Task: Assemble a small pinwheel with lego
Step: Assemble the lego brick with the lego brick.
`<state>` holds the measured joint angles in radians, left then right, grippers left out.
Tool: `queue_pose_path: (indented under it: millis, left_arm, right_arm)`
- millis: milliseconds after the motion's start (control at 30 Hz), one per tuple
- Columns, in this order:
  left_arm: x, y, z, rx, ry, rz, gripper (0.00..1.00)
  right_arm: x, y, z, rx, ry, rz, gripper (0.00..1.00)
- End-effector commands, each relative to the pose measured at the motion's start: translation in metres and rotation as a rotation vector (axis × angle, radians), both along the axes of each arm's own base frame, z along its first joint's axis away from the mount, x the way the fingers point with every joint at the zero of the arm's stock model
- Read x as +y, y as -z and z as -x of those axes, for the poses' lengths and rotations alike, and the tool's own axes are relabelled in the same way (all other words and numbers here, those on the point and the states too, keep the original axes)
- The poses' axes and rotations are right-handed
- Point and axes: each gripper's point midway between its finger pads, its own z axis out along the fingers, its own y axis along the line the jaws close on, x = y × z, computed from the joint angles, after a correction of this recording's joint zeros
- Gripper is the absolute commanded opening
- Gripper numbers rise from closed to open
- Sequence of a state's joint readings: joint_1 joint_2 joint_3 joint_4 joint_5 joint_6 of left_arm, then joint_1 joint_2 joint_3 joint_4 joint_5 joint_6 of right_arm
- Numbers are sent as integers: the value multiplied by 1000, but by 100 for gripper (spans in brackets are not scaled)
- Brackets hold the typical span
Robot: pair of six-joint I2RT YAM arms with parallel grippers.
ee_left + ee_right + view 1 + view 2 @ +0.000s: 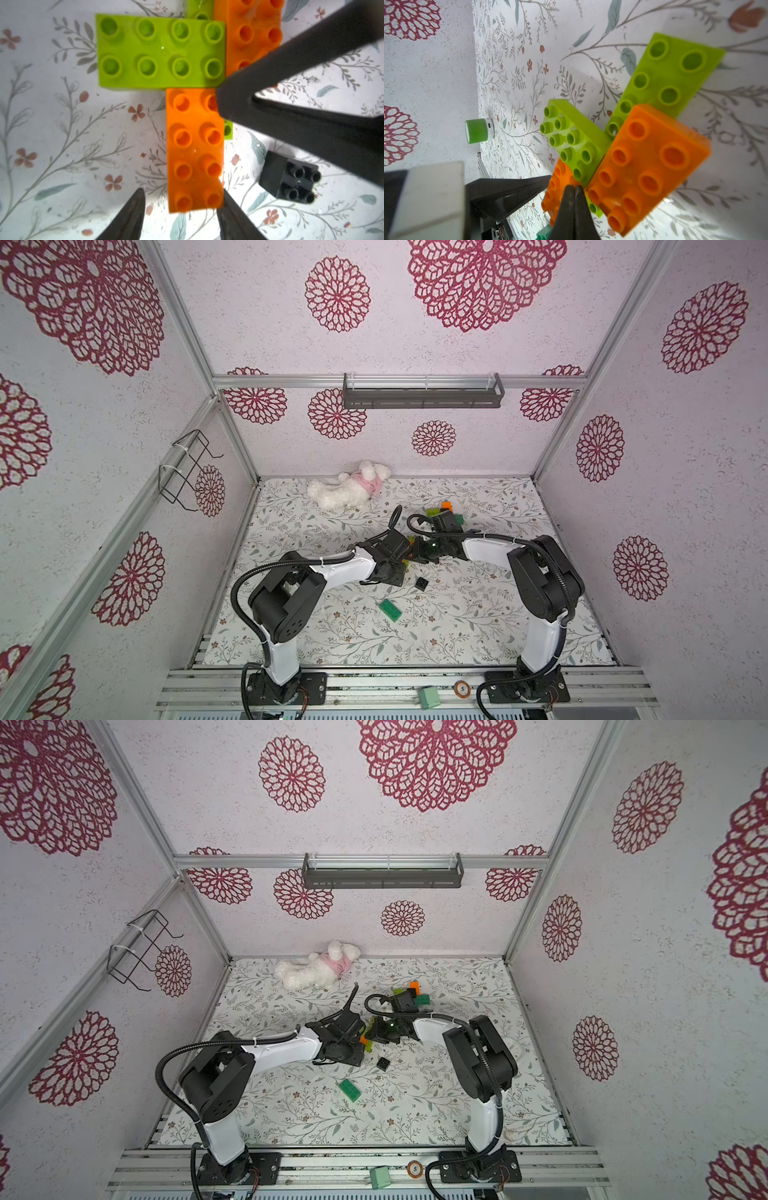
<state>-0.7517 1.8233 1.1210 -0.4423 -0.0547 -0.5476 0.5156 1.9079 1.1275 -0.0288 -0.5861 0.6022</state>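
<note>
Floral tabletop (457, 614) carries the lego pinwheel (633, 155) at centre, its left orange brick (194, 149) running lengthwise into the spread left gripper (182, 190); the pressed-together right gripper (574, 187) apparently bears on the hub.

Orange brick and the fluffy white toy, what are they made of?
The orange brick looks like hard, glossy plastic: light glints on its smooth, moulded studs. The white toy seems to be soft plush fabric: its surface is fuzzy and matte, with a pink cloth wrap.

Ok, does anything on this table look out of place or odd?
The white plush toy lying on its side at the far end doesn't belong to the build. A pale green block also sits outside the work area, on the front rail.
</note>
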Motion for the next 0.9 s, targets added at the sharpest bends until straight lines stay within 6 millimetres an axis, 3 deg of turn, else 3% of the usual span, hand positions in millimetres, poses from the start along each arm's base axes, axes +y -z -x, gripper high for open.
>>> queue_pose_path:
  millis: [0, 700, 867]
  left_arm:
    - [-8, -24, -16, -102, 9, 68, 59]
    - [-12, -6, -22, -89, 15, 35, 44]
    - [-10, 0, -22, -79, 9, 21, 27]
  right_arm:
    - [-29, 53, 17, 111, 55, 186, 0]
    - [-27, 50, 15, 108, 47, 186, 0]
    - [-26, 48, 14, 101, 42, 180, 0]
